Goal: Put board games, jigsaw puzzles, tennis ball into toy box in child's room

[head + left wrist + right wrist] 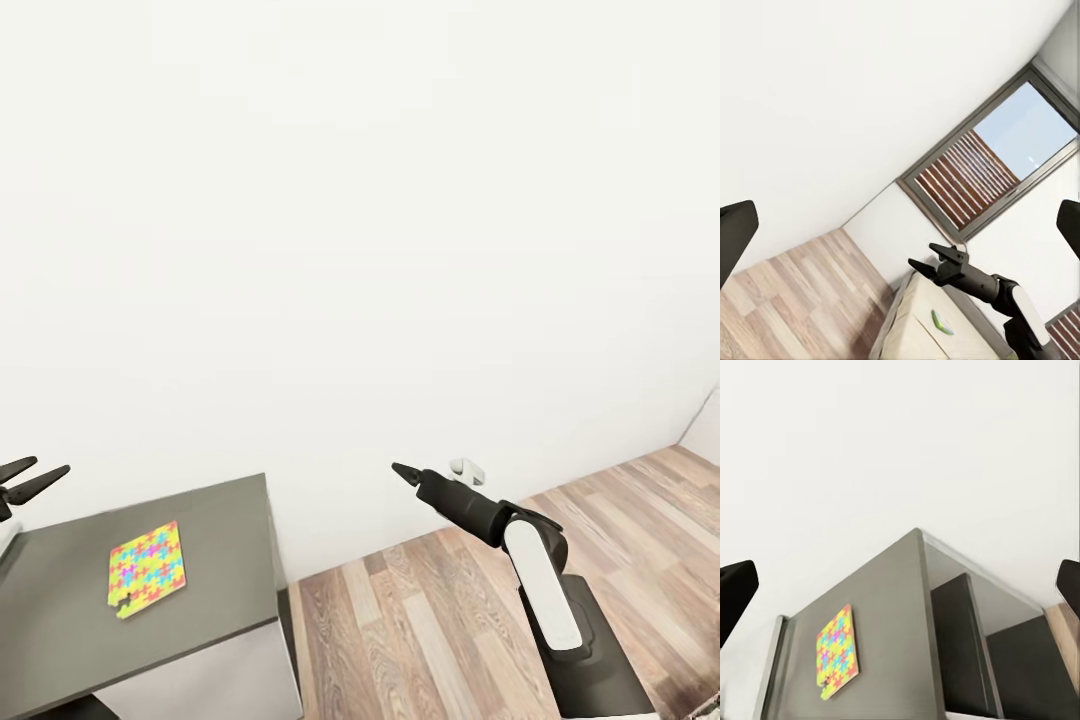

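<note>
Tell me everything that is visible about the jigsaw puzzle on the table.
The jigsaw puzzle is a thin, flat, roughly square panel patterned with small interlocking pieces in yellow, pink, blue and green. It lies flat on the grey top of the table, nearly in line with the table's edges, one side facing the wall. At one lower corner a small notch looks like a missing piece. Nothing else touches it; both grippers are away from it. The right wrist view shows it from above at a slant, equally flat.

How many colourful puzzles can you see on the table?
1. One jigsaw puzzle lies flat on the table, toward its middle, away from both grippers. Part of the tabletop runs out of the head view on the left, so another could be hidden there.
</note>
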Available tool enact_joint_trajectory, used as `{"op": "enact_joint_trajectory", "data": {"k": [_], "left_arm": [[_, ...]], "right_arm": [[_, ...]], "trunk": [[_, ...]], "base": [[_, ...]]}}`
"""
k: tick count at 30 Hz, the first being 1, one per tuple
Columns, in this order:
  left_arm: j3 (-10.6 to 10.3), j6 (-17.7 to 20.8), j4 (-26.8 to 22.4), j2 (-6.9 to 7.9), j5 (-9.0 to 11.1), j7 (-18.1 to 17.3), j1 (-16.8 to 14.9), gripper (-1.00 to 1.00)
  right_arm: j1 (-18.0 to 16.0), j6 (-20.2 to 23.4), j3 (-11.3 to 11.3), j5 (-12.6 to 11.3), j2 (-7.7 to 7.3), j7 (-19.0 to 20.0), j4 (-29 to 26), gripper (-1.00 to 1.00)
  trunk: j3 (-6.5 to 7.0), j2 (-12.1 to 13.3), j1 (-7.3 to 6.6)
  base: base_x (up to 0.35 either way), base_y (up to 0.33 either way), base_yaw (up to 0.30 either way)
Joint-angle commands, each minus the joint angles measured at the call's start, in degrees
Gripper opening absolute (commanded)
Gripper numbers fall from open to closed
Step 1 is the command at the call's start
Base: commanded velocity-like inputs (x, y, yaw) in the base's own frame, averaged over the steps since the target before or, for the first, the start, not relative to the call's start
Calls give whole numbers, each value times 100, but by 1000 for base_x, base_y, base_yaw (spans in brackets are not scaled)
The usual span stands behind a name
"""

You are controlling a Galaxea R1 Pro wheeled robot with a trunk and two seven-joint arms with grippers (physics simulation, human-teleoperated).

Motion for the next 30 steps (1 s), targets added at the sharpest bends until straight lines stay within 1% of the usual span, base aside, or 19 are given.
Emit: {"op": "enact_joint_trajectory", "data": {"k": [1, 19, 25, 30], "left_arm": [[2, 61, -1, 3, -6, -24, -3, 100], [2, 62, -1, 4, -10, -24, -3, 100], [2, 64, -1, 4, -11, -24, -3, 100], [3, 61, -1, -2, -11, -24, -3, 100]], "right_arm": [[-6, 25, -5, -3, 3, -3, -3, 100], [-6, 25, -11, -9, 1, -3, 6, 100], [-6, 25, -105, -14, 10, -6, -16, 100], [-6, 25, -138, -13, 21, -10, -5, 100]], "trunk": [[-6, -13, 4], [115, -13, 4], [123, -13, 4], [93, -13, 4]], "base": [[0, -1, -214], [0, 0, -210], [62, 0, -57], [111, -1, -9]]}}
